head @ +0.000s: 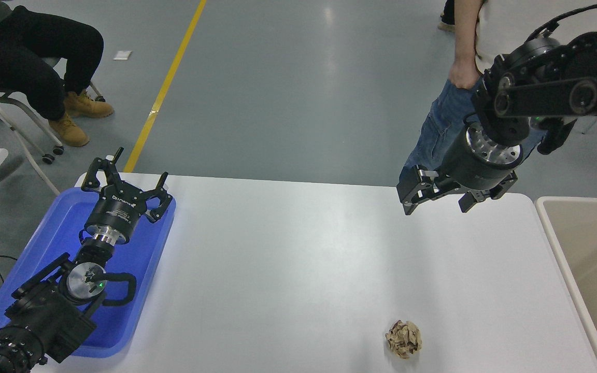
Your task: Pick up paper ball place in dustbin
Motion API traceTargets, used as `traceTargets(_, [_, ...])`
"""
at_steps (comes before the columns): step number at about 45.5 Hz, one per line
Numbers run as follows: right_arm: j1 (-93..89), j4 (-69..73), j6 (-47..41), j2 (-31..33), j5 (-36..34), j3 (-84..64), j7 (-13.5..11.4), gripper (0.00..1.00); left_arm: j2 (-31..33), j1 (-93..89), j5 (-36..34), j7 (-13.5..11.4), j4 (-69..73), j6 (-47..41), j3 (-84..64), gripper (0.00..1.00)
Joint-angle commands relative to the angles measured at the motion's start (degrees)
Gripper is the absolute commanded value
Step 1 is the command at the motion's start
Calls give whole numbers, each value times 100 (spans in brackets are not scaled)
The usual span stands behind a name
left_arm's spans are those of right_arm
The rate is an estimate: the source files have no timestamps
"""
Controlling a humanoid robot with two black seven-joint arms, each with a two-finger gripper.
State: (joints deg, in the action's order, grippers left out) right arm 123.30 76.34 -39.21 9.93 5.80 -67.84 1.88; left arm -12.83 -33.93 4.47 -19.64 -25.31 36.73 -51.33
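The jaws of the right gripper (436, 199) stand wide apart and hold nothing, hanging above the far edge of the white desk (298, 259). The paper ball (403, 339) lies alone on the desk's near side, well apart from those jaws. The dustbin (588, 269) stands at the desk's right end. The left gripper (125, 181), its jaws also spread and holding nothing, lies over the blue tray (44, 243). A person in jeans (443, 129) stands beyond the desk.
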Motion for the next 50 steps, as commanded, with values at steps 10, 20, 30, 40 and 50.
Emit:
traceTargets(10, [10, -40, 1, 18, -35, 34, 5, 100, 0, 0, 2, 4, 0, 1, 1, 100])
traceTargets(20, [19, -49, -17, 307, -27, 43, 5, 100, 0, 0, 2, 4, 0, 1, 1, 100])
traceTargets(30, [-367, 21, 71, 545, -35, -45, 14, 100, 0, 0, 2, 4, 0, 1, 1, 100])
traceTargets(40, [-947, 12, 536, 519, 70, 61, 14, 100, 0, 0, 2, -5, 0, 1, 1, 100])
traceTargets(50, [-1738, -5, 1002, 396, 395, 517, 14, 100, 0, 0, 2, 4, 0, 1, 1, 100])
